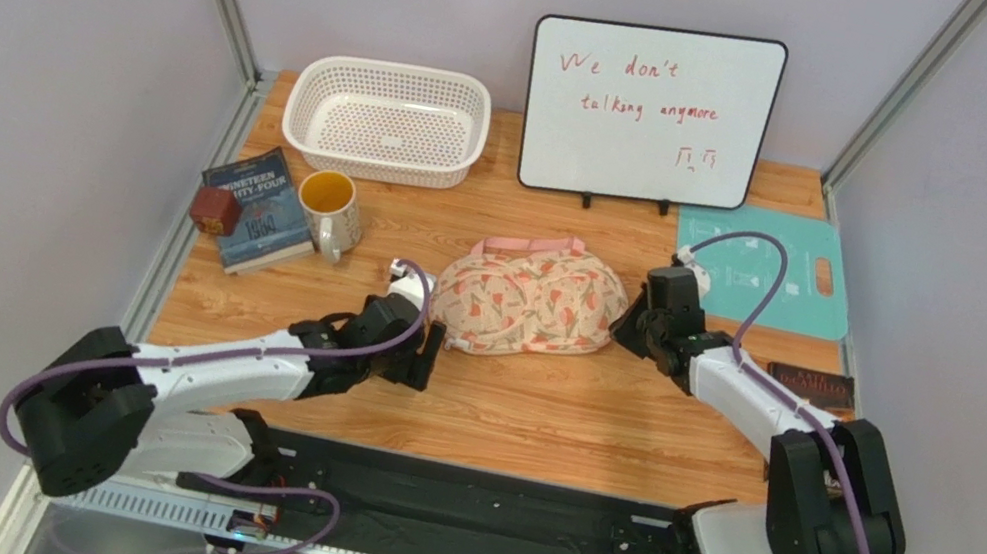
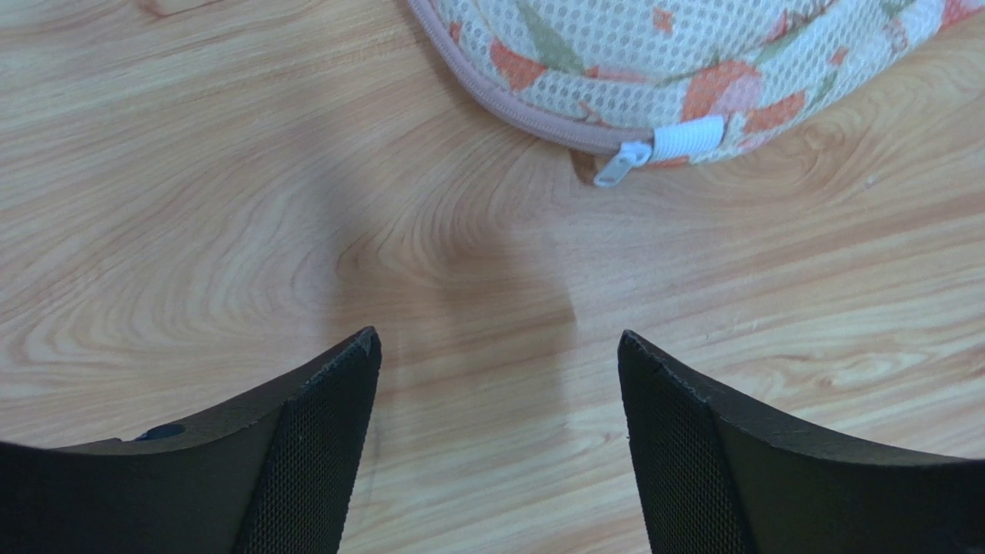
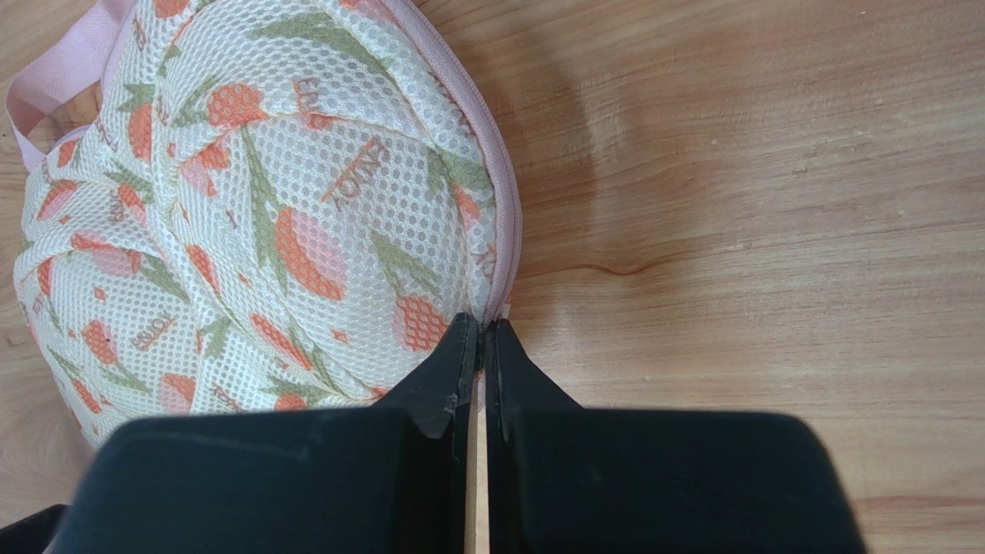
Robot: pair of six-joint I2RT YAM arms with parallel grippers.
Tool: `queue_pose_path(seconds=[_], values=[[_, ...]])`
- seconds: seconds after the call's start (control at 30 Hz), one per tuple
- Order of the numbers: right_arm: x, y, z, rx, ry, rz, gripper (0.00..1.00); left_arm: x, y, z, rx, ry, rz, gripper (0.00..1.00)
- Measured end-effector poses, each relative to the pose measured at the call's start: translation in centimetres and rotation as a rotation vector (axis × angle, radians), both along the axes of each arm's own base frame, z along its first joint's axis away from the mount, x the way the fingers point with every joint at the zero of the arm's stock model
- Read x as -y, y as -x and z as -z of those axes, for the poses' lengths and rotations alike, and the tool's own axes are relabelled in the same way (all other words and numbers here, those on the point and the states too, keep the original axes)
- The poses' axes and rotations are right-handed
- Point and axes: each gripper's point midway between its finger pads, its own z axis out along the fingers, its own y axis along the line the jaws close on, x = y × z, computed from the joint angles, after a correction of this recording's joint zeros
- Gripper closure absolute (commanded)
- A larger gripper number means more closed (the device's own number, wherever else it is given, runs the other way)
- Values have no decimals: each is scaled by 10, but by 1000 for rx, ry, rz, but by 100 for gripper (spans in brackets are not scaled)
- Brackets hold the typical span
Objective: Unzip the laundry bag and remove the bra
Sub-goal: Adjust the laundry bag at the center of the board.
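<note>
Cream peanut-shaped mesh laundry bag (image 1: 529, 299) with red-pink and green print and pink zipper trim sits mid-table on the light wooden table (image 1: 550, 424), at 5 o'clock from the white perforated plastic basket (image 1: 387, 119).

Right gripper (image 3: 482, 329): fingers together, pinching the pink trim at the bag's 3 o'clock end. Looks like an anchor hold.

Left gripper (image 2: 497, 346): fingers apart, nothing between them, low over bare wood at the bag's 8 o'clock. Not touching the bag.

Small silver zipper pull (image 2: 621, 164) hangs off the pink zipper next to a white tab, at about 1 o'clock from the left finger gap in the left wrist view, near but clear of both fingers.

Progress: early. The zipper stretch in view looks fully closed and the pull is ungrabbed. The bra is not visible in any view, presumably inside the bag, but the pictures can't confirm it.

Left to do: get the left fingers on the pull, run the zipper open against the right-hand hold, then reach in and take the bra out.
</note>
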Motion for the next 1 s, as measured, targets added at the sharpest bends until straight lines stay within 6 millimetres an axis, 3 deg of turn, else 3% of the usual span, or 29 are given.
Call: queue_pose_path(seconds=[0.33,0.6,0.83,1.0], values=[[-1,2,2,-11,-1,-5,100,39,-25,-7,40,46,-2,24],[-2,2,2,-13,-6,-10,100,40,-32,17,17,-3,-36,38],[-2,2,1,-9,-7,-14,100,47,-41,16,46,16,-47,42],[-1,3,1,-11,-4,-15,100,54,-47,17,67,35,-41,55]])
